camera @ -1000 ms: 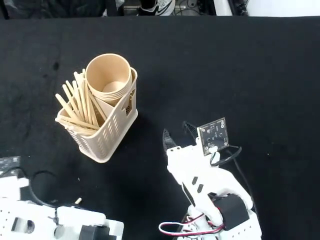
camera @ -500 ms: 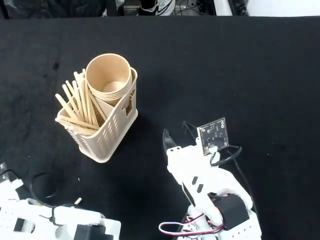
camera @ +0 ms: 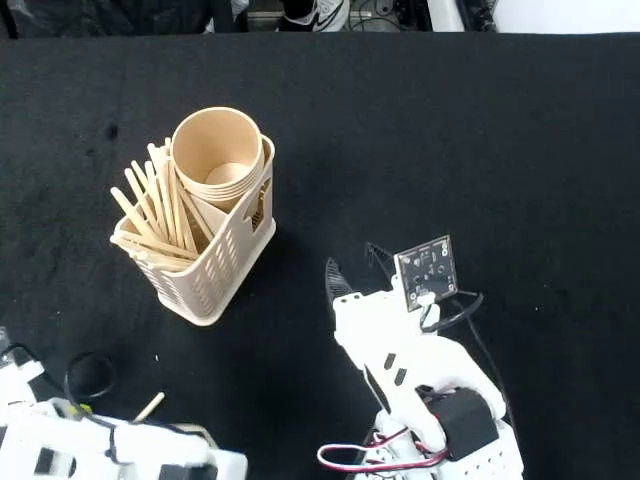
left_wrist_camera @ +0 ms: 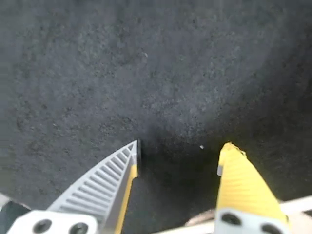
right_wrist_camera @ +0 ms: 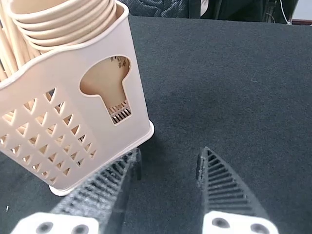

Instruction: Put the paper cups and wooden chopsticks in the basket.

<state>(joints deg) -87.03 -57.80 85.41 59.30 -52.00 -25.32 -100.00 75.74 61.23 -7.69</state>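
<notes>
The paper cups (camera: 218, 150) sit nested in 1 stack inside the basket (camera: 220, 272), and the wooden chopsticks (camera: 155, 215) lean in a loose fan in its other compartment, their ends standing well above the rim. The basket stands upright on the bench (camera: 500, 150), its lower corner just beyond 1 fingertip of the right gripper (right_wrist_camera: 168, 158), whose jaws are apart with nothing between them. The main hazard is probably that closeness: a sideways swing or forward push from this gripper would likely catch the corner, and a tall, narrow basket loaded high could tip and spill the chopsticks. The left gripper (left_wrist_camera: 183, 146), also spread and holding nothing, is down at the bare bench well away from the basket, so it poses little threat. A short pale stick (camera: 150, 406) lies close beside the left arm; I cannot tell whether it is a chopstick, but if so, 1 piece may be overlooked.
</notes>
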